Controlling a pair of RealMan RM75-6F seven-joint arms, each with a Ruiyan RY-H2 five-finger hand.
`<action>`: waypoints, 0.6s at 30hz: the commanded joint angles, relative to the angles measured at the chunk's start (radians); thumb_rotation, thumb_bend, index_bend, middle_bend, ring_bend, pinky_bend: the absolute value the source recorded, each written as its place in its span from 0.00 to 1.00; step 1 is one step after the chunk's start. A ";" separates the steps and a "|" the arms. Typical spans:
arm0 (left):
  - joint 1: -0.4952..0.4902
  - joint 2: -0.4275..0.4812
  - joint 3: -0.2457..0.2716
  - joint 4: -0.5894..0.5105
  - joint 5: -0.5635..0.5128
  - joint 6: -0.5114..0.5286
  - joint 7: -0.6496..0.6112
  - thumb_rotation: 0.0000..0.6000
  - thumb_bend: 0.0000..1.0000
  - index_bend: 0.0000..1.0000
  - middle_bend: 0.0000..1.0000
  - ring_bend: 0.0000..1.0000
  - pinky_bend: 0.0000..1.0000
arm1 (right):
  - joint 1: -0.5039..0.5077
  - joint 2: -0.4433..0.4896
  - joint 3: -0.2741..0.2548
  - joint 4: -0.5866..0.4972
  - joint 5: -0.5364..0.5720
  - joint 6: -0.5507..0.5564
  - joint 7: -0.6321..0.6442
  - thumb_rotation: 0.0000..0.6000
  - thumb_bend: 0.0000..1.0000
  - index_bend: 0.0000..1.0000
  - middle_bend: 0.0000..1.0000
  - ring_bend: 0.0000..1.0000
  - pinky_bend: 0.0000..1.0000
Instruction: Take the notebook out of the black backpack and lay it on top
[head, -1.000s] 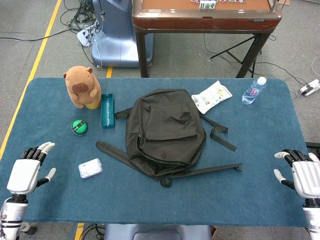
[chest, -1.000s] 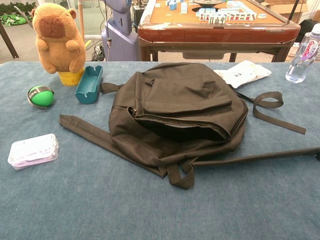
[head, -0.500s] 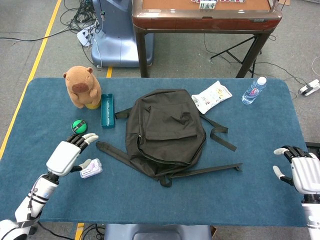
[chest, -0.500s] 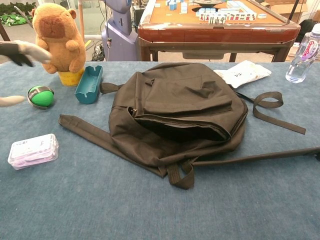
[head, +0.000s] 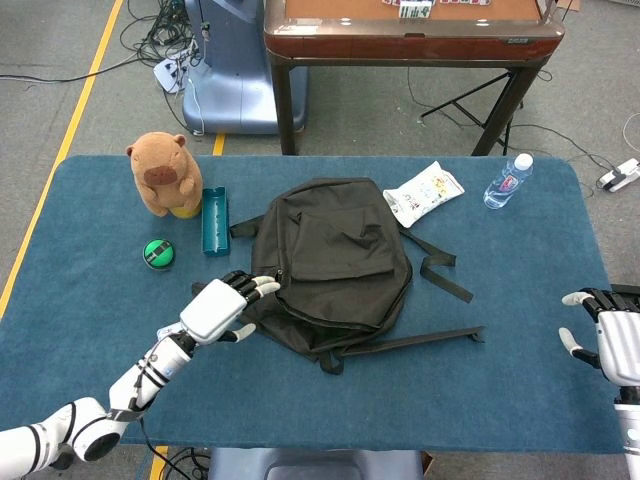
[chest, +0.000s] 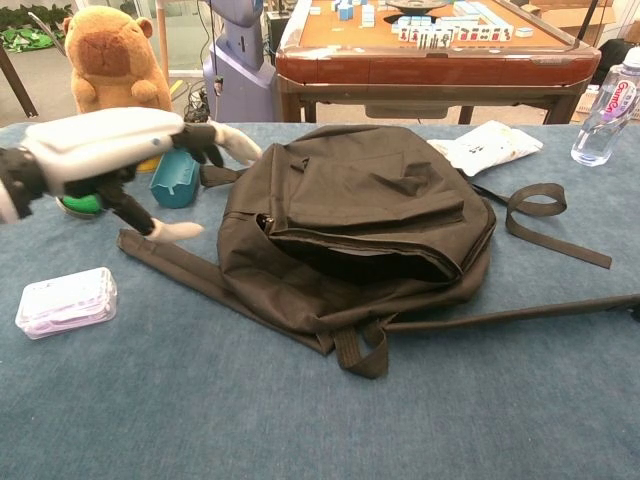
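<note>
The black backpack (head: 330, 262) lies flat in the middle of the blue table, its main zip gaping open toward me (chest: 360, 262). No notebook shows; the inside of the bag is dark. My left hand (head: 225, 305) hovers at the bag's left edge, fingers spread and empty; the chest view shows the left hand (chest: 120, 150) above the table beside the backpack. My right hand (head: 615, 340) stays at the table's right edge, fingers apart, holding nothing.
A capybara plush (head: 163, 174), a teal tray (head: 214, 220) and a green ball (head: 158, 252) sit at the left. A small white case (chest: 66, 300) lies near the left hand. A white packet (head: 423, 192) and a water bottle (head: 508, 181) are at the back right. Straps (head: 410, 342) trail from the bag.
My left hand has swept from the table's left front edge rightward to the backpack's left side. The right hand has drifted slightly further right.
</note>
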 joint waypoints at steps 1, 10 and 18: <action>-0.032 -0.031 -0.007 0.005 -0.026 -0.031 0.033 1.00 0.32 0.20 0.19 0.22 0.20 | -0.001 0.001 0.000 0.000 0.001 0.001 0.002 1.00 0.23 0.38 0.35 0.28 0.41; -0.107 -0.129 -0.026 0.044 -0.086 -0.084 0.125 1.00 0.32 0.20 0.19 0.22 0.20 | -0.009 0.005 -0.001 0.008 0.001 0.010 0.016 1.00 0.24 0.38 0.35 0.28 0.41; -0.162 -0.226 -0.046 0.092 -0.165 -0.115 0.222 1.00 0.32 0.22 0.19 0.22 0.20 | -0.015 0.000 -0.006 0.028 -0.005 0.014 0.037 1.00 0.24 0.38 0.35 0.28 0.41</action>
